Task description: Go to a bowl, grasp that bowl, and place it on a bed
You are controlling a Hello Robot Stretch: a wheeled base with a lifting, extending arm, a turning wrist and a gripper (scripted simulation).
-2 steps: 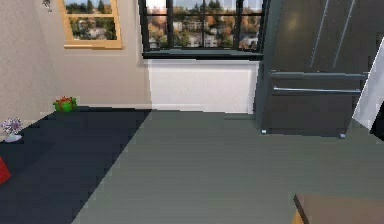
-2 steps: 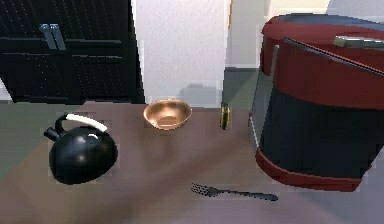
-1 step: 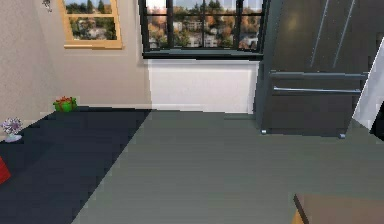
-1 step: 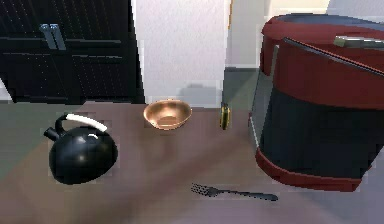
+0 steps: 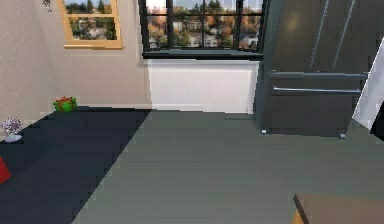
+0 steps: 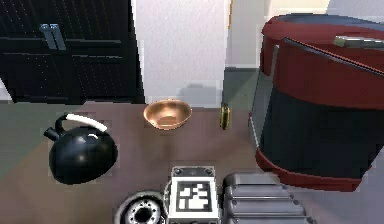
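bowl (image 6: pixel 167 114): far side of surface (image 6: pixel 200 150), near kettle (image 6: pixel 80 150) | hand (image 6: pixel 142 210): can't tell if holding anything | risk: the reach clips the kettle or shoves the bowl off the far edge

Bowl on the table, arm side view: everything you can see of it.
The bowl is round and shallow, copper-coloured with a metallic sheen, its rim lighter than its inside. It looks empty. It stands upright on the brown tabletop near the far edge, touching nothing else: the black kettle and a small dark object stand apart from it.
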